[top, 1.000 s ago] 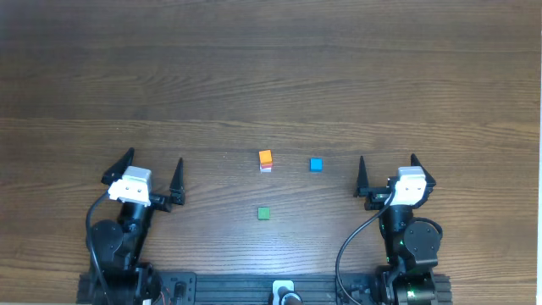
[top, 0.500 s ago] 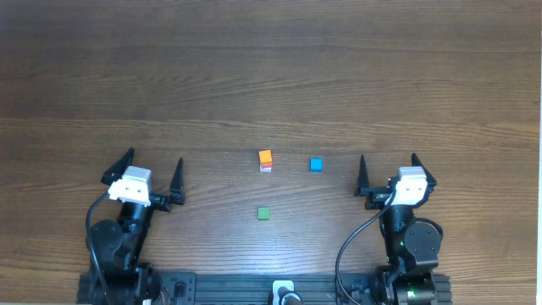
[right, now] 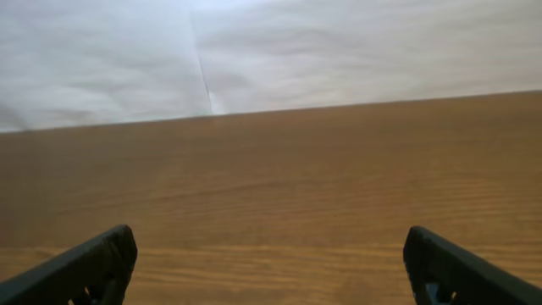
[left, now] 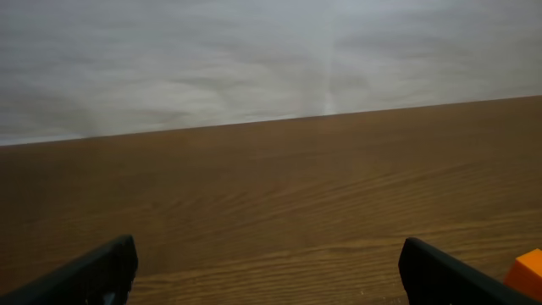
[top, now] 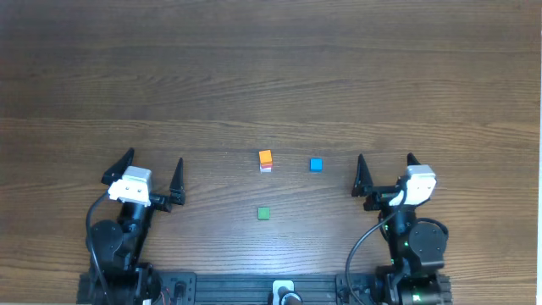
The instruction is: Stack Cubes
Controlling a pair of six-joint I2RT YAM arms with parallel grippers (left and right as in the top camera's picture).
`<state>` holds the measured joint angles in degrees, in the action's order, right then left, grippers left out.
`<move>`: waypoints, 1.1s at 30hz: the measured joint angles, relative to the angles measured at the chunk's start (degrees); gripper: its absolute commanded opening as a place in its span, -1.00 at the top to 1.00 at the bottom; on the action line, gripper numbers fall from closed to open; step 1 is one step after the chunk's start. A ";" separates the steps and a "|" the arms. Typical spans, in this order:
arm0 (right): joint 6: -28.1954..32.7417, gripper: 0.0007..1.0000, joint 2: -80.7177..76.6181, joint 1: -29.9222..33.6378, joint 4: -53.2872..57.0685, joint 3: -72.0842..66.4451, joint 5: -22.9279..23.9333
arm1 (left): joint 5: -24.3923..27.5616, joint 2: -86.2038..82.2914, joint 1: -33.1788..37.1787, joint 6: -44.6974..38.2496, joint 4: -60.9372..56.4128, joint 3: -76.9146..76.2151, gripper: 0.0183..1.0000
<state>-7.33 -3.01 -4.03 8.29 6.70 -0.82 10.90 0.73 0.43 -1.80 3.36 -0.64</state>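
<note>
Your left hand (top: 154,158) was spread wide, its two dark fingers (left: 93,271) set far apart with nothing but bare counter (top: 271,76) between them. It was parked well to the left of the green cube (top: 263,213), close in front of its own arm base. From that wrist camera you could see wood grain running out to a pale wall (left: 254,51), and a corner of the orange cube (left: 527,273) showed just beside the right-side finger at the edge of the view. Your right hand (top: 385,158) was likewise wide, holding nothing, and it sat well to the right of the green cube, about as far from it as the left hand on the other side. Its own camera showed the two fingers (right: 93,267) apart over plain wood, with the same pale wall behind. The green cube lay flat on the counter roughly midway between your two arms, alone, touching nothing. Beyond the green cube, almost straight out from it and away from the arm bases, stood the orange cube, apart from the green one. A paler strip showed along the orange cube's near edge; you could not tell from above whether that was a second block under it or just its side face. The blue cube (top: 316,164) lay beyond the green cube as well, but off to its right, about as far out as the orange one and separate from both. No cube was in either hand.
</note>
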 measured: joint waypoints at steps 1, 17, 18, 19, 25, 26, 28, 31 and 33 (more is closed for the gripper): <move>0.00 -0.98 -0.96 0.00 2.36 2.56 -0.20 | 0.00 0.00 0.00 0.00 0.00 0.00 -1.00; -6.23 -0.99 -31.91 0.00 36.48 39.34 -0.81 | -0.39 0.00 0.00 0.00 0.04 0.00 -1.00; -7.37 -0.98 -34.71 -0.02 39.39 41.40 -0.81 | -0.39 0.00 0.00 0.00 0.04 0.00 -1.00; -7.85 -0.98 -36.26 -0.02 40.57 42.34 -0.81 | -0.39 0.00 0.00 0.00 0.04 0.00 -1.00; -12.15 -0.98 -48.61 -3.30 50.53 49.00 -0.81 | -0.39 0.00 0.00 0.00 0.04 0.00 -1.00; -12.92 -0.99 -50.45 -4.76 51.30 49.79 -0.85 | -0.42 0.00 0.00 0.00 0.04 0.00 -1.00; -14.56 -0.99 -53.51 -8.04 52.35 51.06 -0.90 | -0.39 0.00 0.00 0.00 0.04 0.00 -1.00; -17.05 -0.99 -57.33 -13.62 53.96 52.74 -0.94 | -0.39 0.00 0.00 0.00 0.04 0.00 -1.00; -18.58 -0.99 -59.84 -17.44 54.71 53.99 -1.27 | -0.42 0.00 0.00 0.00 0.04 0.00 -1.00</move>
<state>-25.91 -62.85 -21.47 63.00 60.69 -2.09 10.48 0.73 0.43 -1.80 3.40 -0.64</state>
